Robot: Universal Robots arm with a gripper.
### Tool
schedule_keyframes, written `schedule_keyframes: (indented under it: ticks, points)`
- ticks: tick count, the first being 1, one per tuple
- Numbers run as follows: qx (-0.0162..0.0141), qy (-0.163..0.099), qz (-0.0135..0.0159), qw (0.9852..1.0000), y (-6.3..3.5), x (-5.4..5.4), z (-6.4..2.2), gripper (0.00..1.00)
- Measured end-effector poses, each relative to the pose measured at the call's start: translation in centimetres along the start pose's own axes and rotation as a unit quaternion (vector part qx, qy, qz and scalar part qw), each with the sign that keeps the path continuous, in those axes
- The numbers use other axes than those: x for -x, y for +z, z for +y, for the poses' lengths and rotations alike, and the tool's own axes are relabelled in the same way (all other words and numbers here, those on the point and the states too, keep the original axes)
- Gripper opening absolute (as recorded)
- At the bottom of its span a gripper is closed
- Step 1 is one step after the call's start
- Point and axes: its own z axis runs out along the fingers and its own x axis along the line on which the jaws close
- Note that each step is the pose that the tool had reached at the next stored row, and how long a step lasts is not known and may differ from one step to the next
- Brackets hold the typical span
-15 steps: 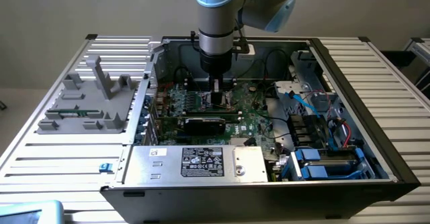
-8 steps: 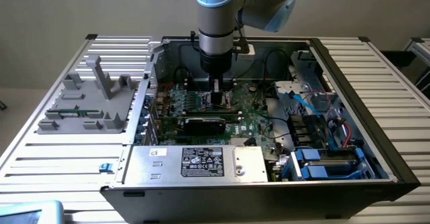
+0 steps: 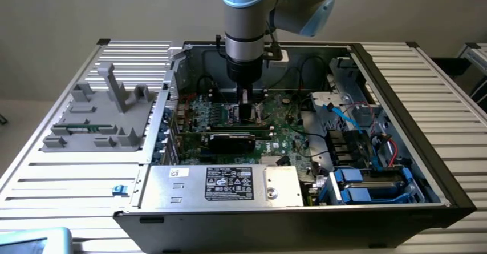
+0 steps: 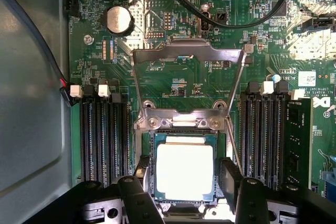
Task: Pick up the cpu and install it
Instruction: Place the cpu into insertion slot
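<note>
Cpu (image 4: 185, 171), just one, lies flat in its socket (image 4: 152, 184) on the green board (image 4: 178, 85), with the hinged metal frame (image 4: 188, 53) lifted up beside it. One arm (image 3: 245, 31) reaches straight down into the open computer case (image 3: 396, 111) at the middle of the exterior view, its gripper (image 4: 186, 172) low over the board. The two fingers (image 4: 229, 174) are spread, one on either side of the cpu, gripping nothing. One memory stick (image 4: 298, 140) sits in a slot nearby.

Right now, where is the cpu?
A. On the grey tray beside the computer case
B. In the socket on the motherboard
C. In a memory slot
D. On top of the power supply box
B: in the wrist view the cpu lies flat in the socket, the metal frame is folded back, and the gripper is open with a finger on either side of the cpu.
</note>
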Motion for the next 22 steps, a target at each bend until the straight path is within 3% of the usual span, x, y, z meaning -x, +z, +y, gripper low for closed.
schedule_keyframes:
  ticks: [4,9,22]
  points:
    - [0.0009,0.0,0.0011,1.0,-1.09,0.0,0.03,0.64]
    - [0.0035,0.0,0.0021,1.0,-1.71,0.0,0.04,0.64]
    - [0.0038,0.0,0.0023,1.0,-1.35,0.0,-0.04,0.64]
